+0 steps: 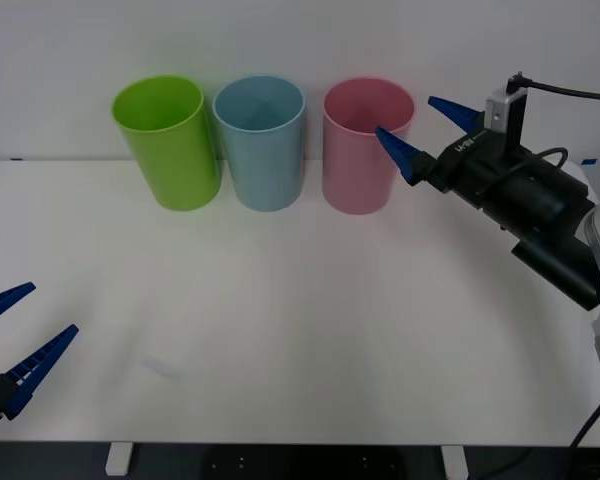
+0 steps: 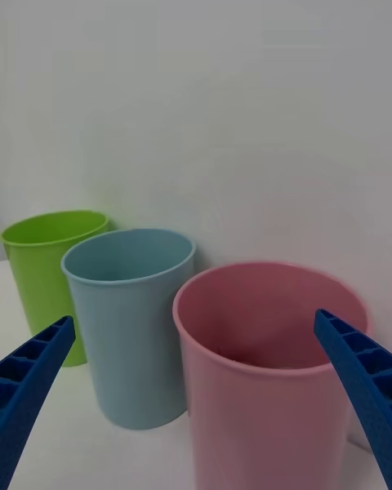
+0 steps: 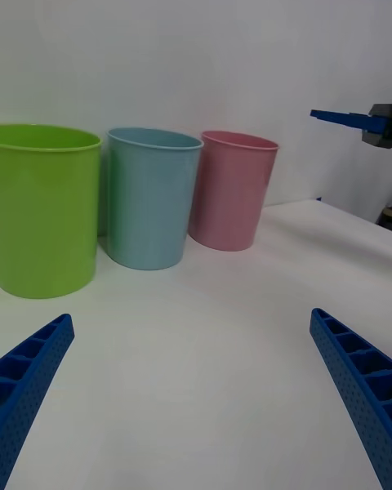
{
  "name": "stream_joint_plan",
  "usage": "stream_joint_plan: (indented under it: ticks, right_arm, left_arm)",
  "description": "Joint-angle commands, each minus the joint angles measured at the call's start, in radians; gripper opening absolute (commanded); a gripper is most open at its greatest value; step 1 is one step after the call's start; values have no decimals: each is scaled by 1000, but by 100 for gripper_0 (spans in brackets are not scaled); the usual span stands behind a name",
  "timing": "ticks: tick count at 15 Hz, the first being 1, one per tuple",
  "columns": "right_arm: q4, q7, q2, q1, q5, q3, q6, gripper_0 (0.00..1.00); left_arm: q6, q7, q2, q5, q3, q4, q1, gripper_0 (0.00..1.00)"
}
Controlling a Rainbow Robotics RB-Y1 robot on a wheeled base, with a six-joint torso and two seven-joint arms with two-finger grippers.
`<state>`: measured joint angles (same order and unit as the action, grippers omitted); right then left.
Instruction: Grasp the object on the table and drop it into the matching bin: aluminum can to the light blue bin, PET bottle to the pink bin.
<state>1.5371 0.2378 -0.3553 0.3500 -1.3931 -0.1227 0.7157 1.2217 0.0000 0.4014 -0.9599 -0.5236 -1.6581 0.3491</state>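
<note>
Beside pink bin (image 1: 358, 150) rim, right gripper (image 1: 425, 130) spread

White table (image 1: 310, 330), lime green bin (image 1: 170, 142), light blue bin (image 1: 262, 142), pink bin (image 1: 360, 160) standing on it

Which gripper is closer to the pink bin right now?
Right. The right gripper hangs open at the pink bin, beside its rim; the left gripper sits open, far off at the table's near left edge.

You're working in bright, even light: the desk (image 1: 280, 330) is glare-free, the bins cast only faint shadows, and the near blue fingers (image 2: 359, 376) look soft-edged.
</note>
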Motion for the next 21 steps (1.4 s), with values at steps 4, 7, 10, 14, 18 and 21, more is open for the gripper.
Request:
stream_joint_plan:
  ticks: [4, 7, 10, 14, 18, 21]
  right_arm:
    - [202, -37, -96, -218, 75, -5, 39, 100]
    - [272, -143, -123, -318, 105, -21, 59, 100]
    - [299, -146, -125, -387, 117, -87, 172, 100]
    - [365, -97, -125, -493, 140, -160, 241, 100]
    - [428, -31, -125, -602, 158, -221, 289, 100]
    - [442, -20, -122, -666, 169, -261, 324, 100]
  left_arm:
    - [0, 0, 0, 0, 0, 0, 0, 100]
    - [0, 0, 0, 0, 0, 0, 0, 100]
    - [0, 0, 0, 0, 0, 0, 0, 100]
    - [0, 0, 0, 0, 0, 0, 0, 100]
    - [0, 0, 0, 0, 0, 0, 0, 100]
    - [0, 0, 0, 0, 0, 0, 0, 100]
